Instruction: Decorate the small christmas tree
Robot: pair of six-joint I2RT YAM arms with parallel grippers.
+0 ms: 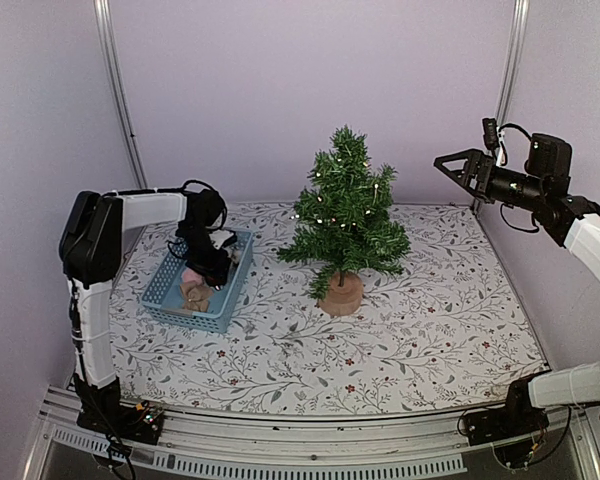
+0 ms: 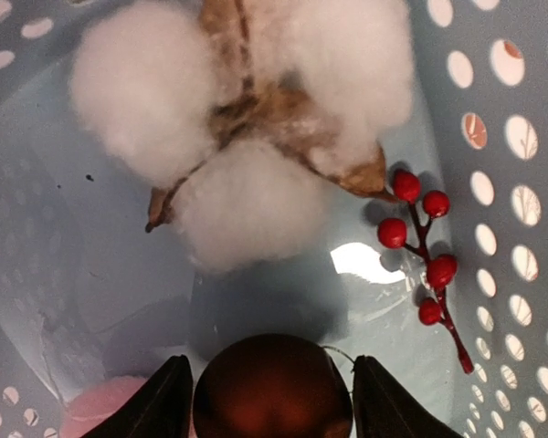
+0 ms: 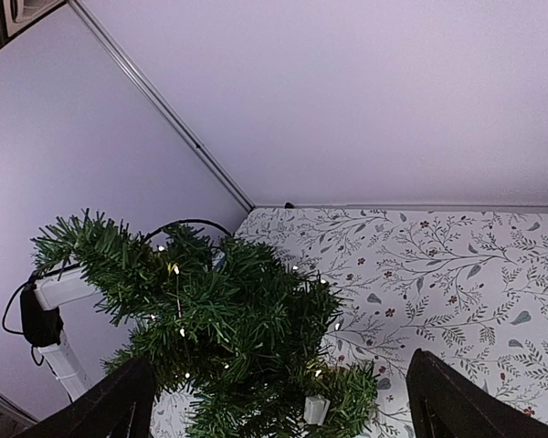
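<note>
Left wrist view looks straight down into the blue perforated basket [image 2: 521,301]. There the left end effector [image 2: 272,412] has its two fingers [image 2: 169,406] set on either side of a dark red bauble [image 2: 272,379], closing to pinch it across its widest part so the round shell cannot roll free. Beside it lie a cotton boll [image 2: 247,137] and a red berry sprig [image 2: 425,246], spare trimmings kept together within easy reach (a pinkish piece at the lower left is too cropped to name). The small christmas tree [image 1: 345,215] stands upright on its wooden base [image 1: 341,294] mid-way across the floral counter [image 1: 430,330], just right of the basket, and is strung with tiny lights [image 3: 175,269]. The right end effector [image 1: 450,165] hangs high to the tree's right, spread wide and empty, aimed at the crown. It is probably parked clear so the left arm has room to bring the bauble across.
</note>
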